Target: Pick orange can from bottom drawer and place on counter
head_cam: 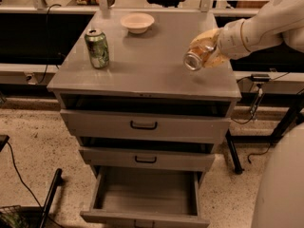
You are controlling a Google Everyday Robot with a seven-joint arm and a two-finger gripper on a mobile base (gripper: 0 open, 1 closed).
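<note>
Green can: upright on the left part of the tabletop, well apart from the white bowl near its far edge. Top drawer and middle drawer: each has a black handle and is pulled out a little. Speckled floor: black cable at left, black table leg at right. My fingers, wrapped around the orange can, hang above the tabletop's right side.
</note>
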